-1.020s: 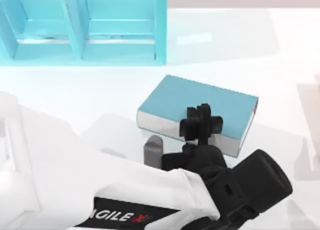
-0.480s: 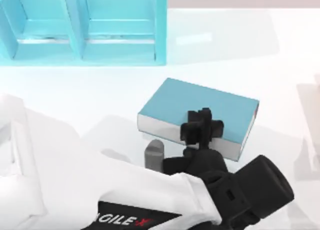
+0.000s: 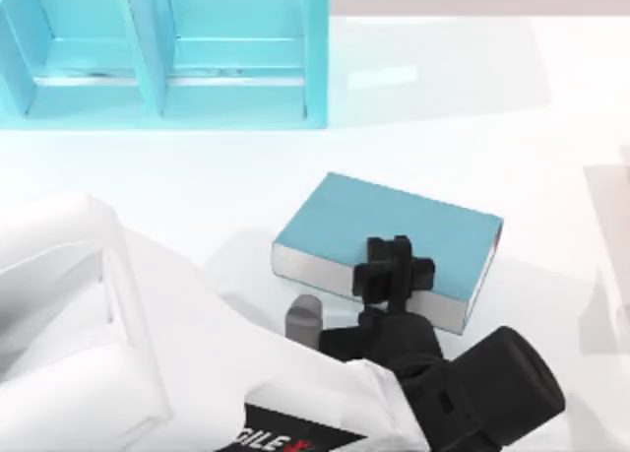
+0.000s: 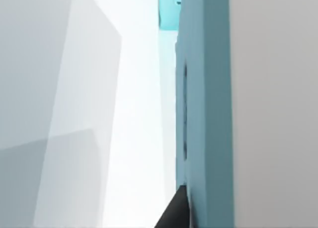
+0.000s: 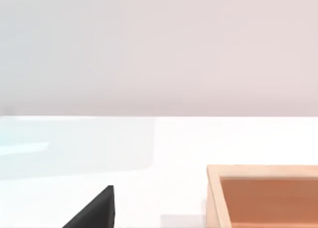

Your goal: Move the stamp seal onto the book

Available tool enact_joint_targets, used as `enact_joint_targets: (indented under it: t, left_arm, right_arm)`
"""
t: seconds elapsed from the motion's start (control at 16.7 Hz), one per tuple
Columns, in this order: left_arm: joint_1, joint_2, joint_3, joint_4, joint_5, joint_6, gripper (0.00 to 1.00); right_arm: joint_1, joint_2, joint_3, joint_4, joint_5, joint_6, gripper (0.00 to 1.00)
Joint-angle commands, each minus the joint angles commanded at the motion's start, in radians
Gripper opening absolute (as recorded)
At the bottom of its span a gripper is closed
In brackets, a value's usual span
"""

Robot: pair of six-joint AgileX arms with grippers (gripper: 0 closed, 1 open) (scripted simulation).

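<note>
— Turquoise first, far left at the back: shelf unit [image 3: 167,53] with open compartments, standing on the table [image 3: 443,97].
— And the surface itself?
— White, glossy, catching a pale teal tint below the shelf. Beyond its back edge, a plain pinkish-white wall.
— Moving right?
— White left arm, reaching in from the near left corner towards the middle. On its far side, a small grey part of the arm, close by the near left corner of the book [image 3: 394,221].
— Book's lie?
— Flat, teal cover up, white page edges facing the near side, turned a little askew.
— Left gripper [image 3: 394,272]?
— Black, gripping the book at its near edge.
— Stamp seal?
— Cannot tell where.
— Further right?
— Bare white table. Right gripper [image 5: 94,210] low over it, grip impossible to judge, with a tan wooden box [image 5: 263,188] nearby, open at the top.
</note>
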Motion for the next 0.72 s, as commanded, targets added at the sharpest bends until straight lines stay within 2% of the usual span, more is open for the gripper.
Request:
enact_joint_targets:
  t: [0.06, 0.72]
  left_arm:
    - [0.0, 0.0, 0.0, 0.0, 0.0, 0.0, 0.0]
    - [0.0, 0.0, 0.0, 0.0, 0.0, 0.0, 0.83]
  right_arm:
    - [0.0, 0.0, 0.0, 0.0, 0.0, 0.0, 1.0]
    - [0.0, 0.0, 0.0, 0.0, 0.0, 0.0, 1.0]
